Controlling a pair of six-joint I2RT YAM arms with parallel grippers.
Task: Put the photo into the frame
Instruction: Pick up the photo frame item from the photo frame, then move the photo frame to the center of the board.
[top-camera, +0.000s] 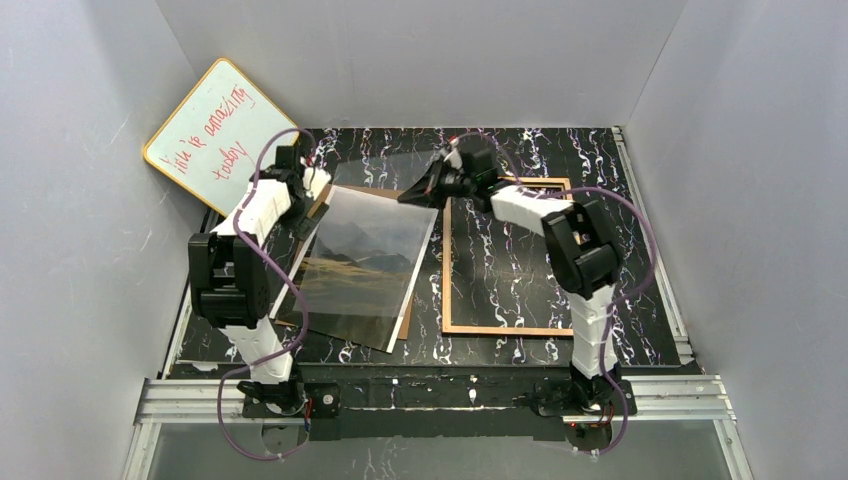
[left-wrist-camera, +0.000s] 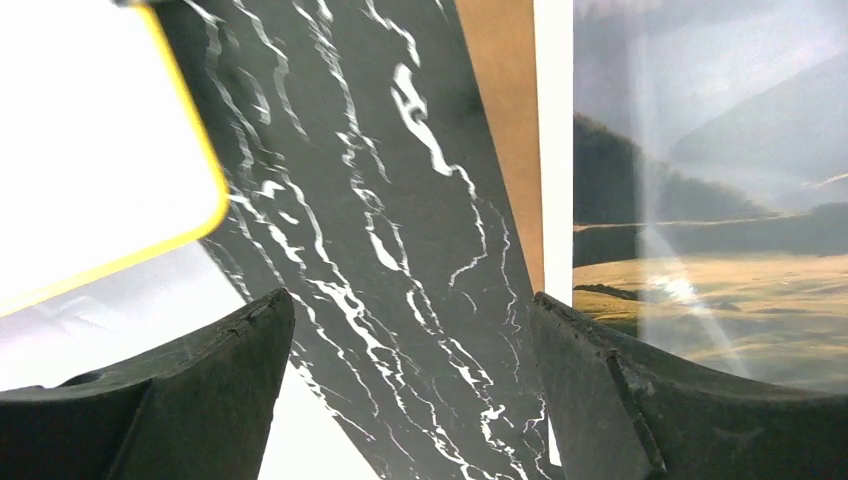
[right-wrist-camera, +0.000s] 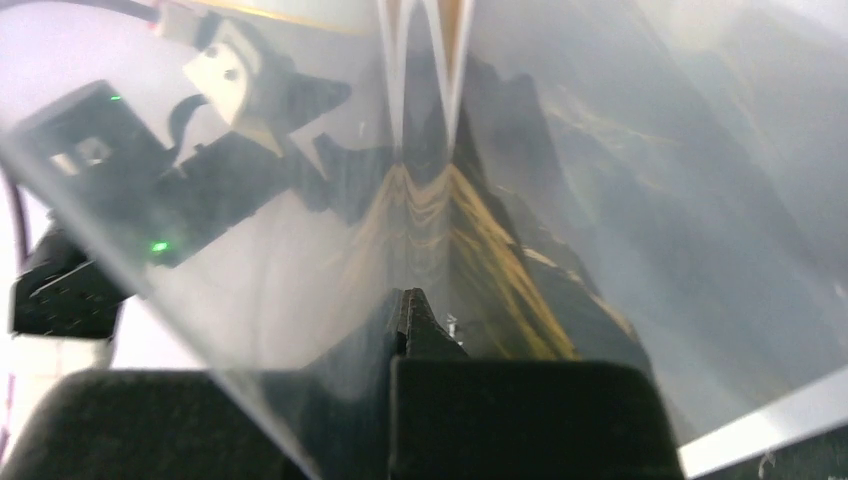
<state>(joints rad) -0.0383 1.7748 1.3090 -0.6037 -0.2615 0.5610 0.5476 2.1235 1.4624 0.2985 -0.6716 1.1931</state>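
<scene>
While your left arm rises from its base at the near left, folds at the elbow and reaches to the far left corner of the tabletop (top-camera: 640, 290), its left gripper (left-wrist-camera: 410, 300) hangs with jaws spread wide and nothing between them. It hovers over bare black marble, with the yellow-edged whiteboard (top-camera: 215, 130) on one side and the photo (top-camera: 365, 265) on the other. Your right arm stands up from the near right, bends sharply at the elbow above the frame (top-camera: 505, 330) and stretches leftward across the frame's far rail. Its right gripper (top-camera: 412, 193) points at the photo's far right corner. That gripper is pinched fully closed on the edge of what looks like a thin clear sheet (right-wrist-camera: 230, 290). The sheet is hazy and glossy; your left arm shows through it and the landscape is mirrored in it. The photo lies picture side up, left of centre and turned at a slant, resting on a brown backing panel (left-wrist-camera: 500, 120) whose edges peek out around it. It is beside the frame, not inside it. The frame lies flat right of centre, wood-coloured side up, with marble visible through its opening.
</scene>
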